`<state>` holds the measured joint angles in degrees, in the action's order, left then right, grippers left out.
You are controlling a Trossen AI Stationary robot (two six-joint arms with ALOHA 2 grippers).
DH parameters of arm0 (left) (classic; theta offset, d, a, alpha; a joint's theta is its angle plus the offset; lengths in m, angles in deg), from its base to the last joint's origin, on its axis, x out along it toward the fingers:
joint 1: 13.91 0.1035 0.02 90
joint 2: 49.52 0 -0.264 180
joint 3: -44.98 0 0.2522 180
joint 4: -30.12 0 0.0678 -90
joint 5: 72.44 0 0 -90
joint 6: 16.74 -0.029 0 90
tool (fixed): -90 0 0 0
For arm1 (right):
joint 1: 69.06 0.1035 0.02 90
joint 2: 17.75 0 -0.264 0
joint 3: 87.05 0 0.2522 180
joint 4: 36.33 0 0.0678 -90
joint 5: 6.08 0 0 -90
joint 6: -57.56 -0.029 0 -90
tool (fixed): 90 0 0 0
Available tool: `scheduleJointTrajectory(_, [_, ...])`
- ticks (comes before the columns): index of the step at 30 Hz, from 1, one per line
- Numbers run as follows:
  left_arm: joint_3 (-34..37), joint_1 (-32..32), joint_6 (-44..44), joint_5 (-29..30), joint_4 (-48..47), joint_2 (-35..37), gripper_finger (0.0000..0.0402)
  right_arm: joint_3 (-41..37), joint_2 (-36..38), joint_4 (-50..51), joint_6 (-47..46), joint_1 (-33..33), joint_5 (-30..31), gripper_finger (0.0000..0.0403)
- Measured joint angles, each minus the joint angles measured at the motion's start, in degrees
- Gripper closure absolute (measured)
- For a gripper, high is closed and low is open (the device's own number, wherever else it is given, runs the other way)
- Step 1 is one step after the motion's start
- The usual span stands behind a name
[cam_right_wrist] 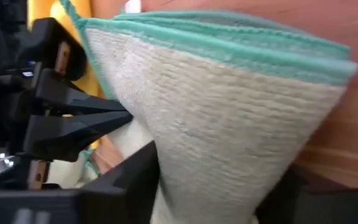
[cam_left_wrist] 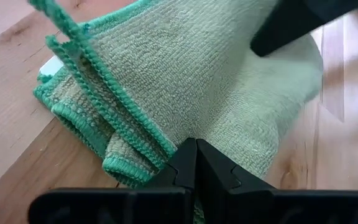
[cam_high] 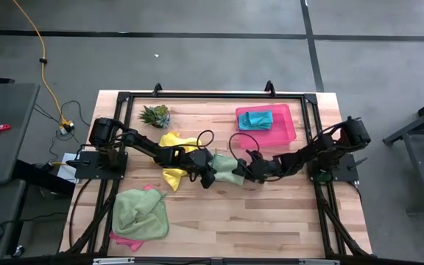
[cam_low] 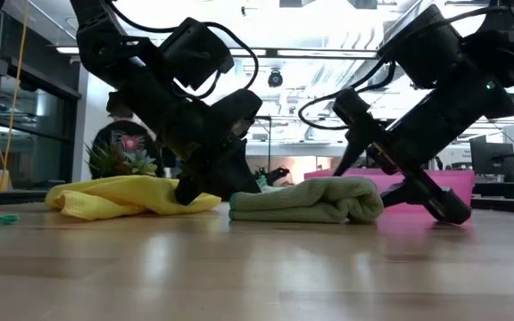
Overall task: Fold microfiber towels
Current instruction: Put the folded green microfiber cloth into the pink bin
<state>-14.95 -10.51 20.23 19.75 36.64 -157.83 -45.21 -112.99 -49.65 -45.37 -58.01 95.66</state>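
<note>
Microfiber, soft and limp: the folded light green fuzzy towel [cam_high: 227,169] lies mid-table [cam_high: 271,221], between both arms. Left pincer [cam_high: 208,177] is pressed together at its teal-stitched edge; right pincer [cam_high: 250,171] straddles the opposite end, fingers spread. It should sag and slide easily, so hemmed corners seem the surest hold.

Around the folded light green towel [cam_high: 227,169], you're hemmed by the yellow towel [cam_high: 174,141] and both arms; the near-side wood lies open.
</note>
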Motion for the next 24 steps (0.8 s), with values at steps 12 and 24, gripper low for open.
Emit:
scheduleJointTrajectory(12, [0.12,1.52,-6.13,-4.98,-3.87,2.55,0.0401,-0.12,13.38,13.73,8.63,0.09,0.00,0.0385])
scheduleJointTrajectory(24, [0.02,7.02,-13.83,0.51,-5.35,27.51,0.0401,2.58,49.50,46.89,17.25,-4.24,-1.82,0.0399])
